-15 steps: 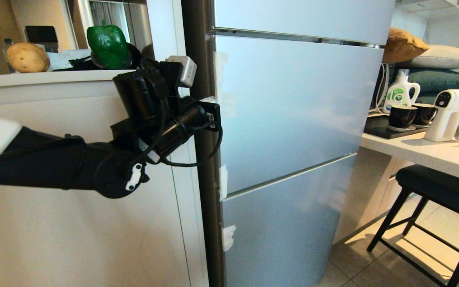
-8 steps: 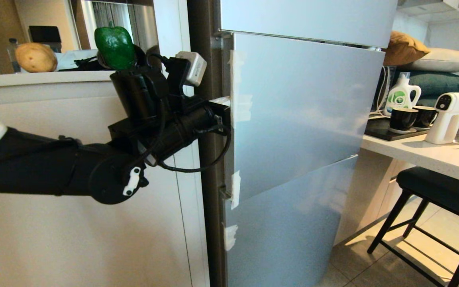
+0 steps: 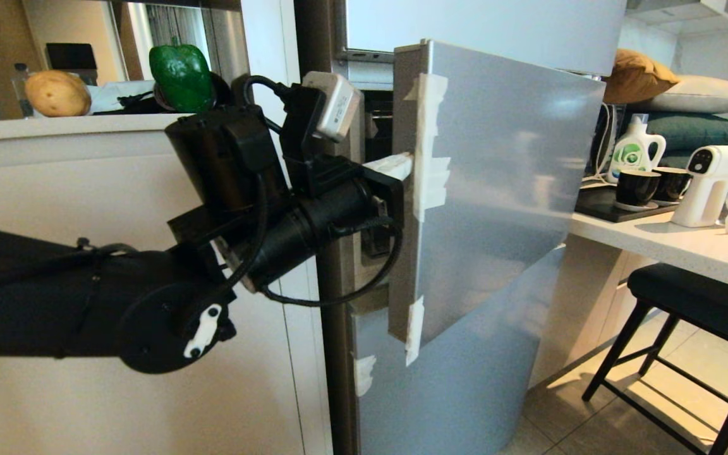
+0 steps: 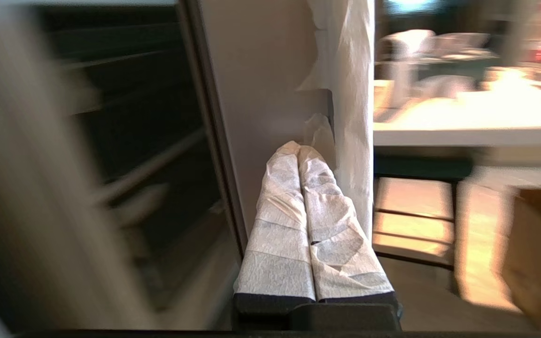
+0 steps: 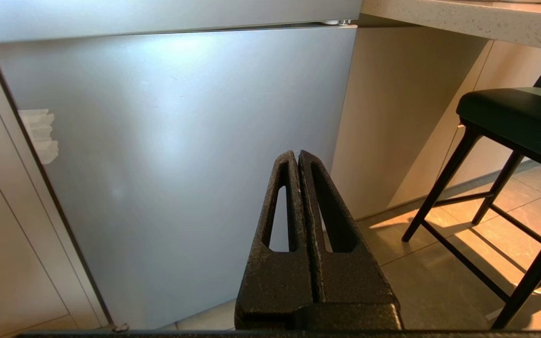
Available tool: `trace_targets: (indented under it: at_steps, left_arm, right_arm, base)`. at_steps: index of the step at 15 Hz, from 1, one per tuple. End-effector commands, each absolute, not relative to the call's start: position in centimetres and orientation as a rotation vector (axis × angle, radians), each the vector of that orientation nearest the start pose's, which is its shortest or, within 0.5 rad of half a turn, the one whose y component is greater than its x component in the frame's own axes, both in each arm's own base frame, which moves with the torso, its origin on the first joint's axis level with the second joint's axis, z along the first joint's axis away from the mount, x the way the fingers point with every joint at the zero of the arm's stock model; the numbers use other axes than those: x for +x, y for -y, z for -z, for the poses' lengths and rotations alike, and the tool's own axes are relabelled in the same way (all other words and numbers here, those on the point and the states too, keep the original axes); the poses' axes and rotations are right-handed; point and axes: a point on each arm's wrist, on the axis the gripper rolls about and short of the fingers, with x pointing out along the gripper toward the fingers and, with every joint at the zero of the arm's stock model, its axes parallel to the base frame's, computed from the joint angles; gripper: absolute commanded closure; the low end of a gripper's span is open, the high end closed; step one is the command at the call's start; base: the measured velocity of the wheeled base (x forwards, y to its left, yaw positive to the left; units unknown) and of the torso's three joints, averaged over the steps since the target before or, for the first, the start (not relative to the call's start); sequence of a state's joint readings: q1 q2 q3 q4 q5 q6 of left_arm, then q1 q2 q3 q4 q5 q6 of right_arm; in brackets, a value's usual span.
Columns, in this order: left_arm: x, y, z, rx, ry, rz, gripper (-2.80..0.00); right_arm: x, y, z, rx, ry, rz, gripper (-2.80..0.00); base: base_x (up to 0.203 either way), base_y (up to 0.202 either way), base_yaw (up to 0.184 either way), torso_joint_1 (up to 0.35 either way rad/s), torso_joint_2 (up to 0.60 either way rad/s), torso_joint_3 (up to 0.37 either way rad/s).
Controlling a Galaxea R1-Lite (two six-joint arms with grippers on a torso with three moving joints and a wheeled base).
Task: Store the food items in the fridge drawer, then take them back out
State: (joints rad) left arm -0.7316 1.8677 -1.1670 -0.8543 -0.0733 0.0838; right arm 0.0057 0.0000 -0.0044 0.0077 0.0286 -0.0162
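The left gripper (image 3: 402, 165), its tape-wrapped fingers (image 4: 294, 220) pressed together with nothing between them, is hooked at the taped edge of the fridge's middle door (image 3: 503, 170), which stands partly swung out from the cabinet. In the left wrist view the closed fingers lie against the door's side edge beside a strip of white tape (image 4: 352, 108), with the dark fridge interior (image 4: 129, 141) on their other side; no drawer can be made out in it.

The food items sit well apart from that gripper, up on the white desk (image 3: 54, 129) to the left of the fridge. The potato (image 3: 57, 93) lies on its side, long axis running across the head view. The green bell pepper (image 3: 182, 77) stands upright just beyond the left arm's wrist, stem end up, its long axis vertical. Both are above and behind the fingers, and neither is touched by them.

The right gripper (image 5: 297, 157) hangs low in front of the fridge's bottom door (image 5: 172, 155), its bare black fingers shut flat against each other and empty, pointing toward the door and the tiled floor (image 5: 439, 277).

To the right, a black stool (image 3: 699, 303) stands under a second desk (image 3: 667, 243) carrying cups (image 3: 639, 185), a detergent bottle (image 3: 636, 148) and a white spray gun (image 3: 715, 180).
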Motion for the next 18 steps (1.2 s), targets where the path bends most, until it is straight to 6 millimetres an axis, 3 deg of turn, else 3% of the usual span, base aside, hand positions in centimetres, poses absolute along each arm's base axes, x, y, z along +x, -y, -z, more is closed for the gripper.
trace_targets:
  at_steps: [1,3,8,11,16,18]
  left_arm:
    - [25.4,25.5,-24.8,0.029,0.170,0.840,0.00]
    - [23.8,26.0,-24.8,0.029,0.165,0.882,0.00]
    - [18.3,30.0,-24.3,0.023,0.153,1.066,0.00]
    - [15.4,31.4,-24.6,0.007,0.164,1.156,0.00]
    - [16.3,32.0,-23.7,0.012,0.144,1.067,0.00]
    - [16.2,32.0,-23.7,0.016,0.144,1.065,0.00]
  right_arm:
    - [-2.3,-0.1,-7.6,-0.016,-0.004,-0.035,0.00]
    - [-2.3,-0.1,-7.6,-0.017,-0.004,-0.035,0.00]
    - [-2.3,-0.1,-7.6,-0.016,-0.004,-0.035,0.00]
    - [-2.3,-0.1,-7.6,-0.015,-0.004,-0.035,0.00]
    - [-2.3,0.0,-7.5,0.003,-0.002,0.004,0.00]
    - [-2.4,0.1,-9.1,0.001,0.148,0.041,0.00]
  base:
    - [0.000,0.000,0.000,0.000,0.00,0.000]
    - [0.000,0.000,0.000,0.000,0.00,0.000]
    - [0.000,0.000,0.000,0.000,0.00,0.000]
    - [0.000,0.000,0.000,0.000,0.00,0.000]
    - [0.000,0.000,0.000,0.000,0.00,0.000]
    - [0.000,0.000,0.000,0.000,0.00,0.000]
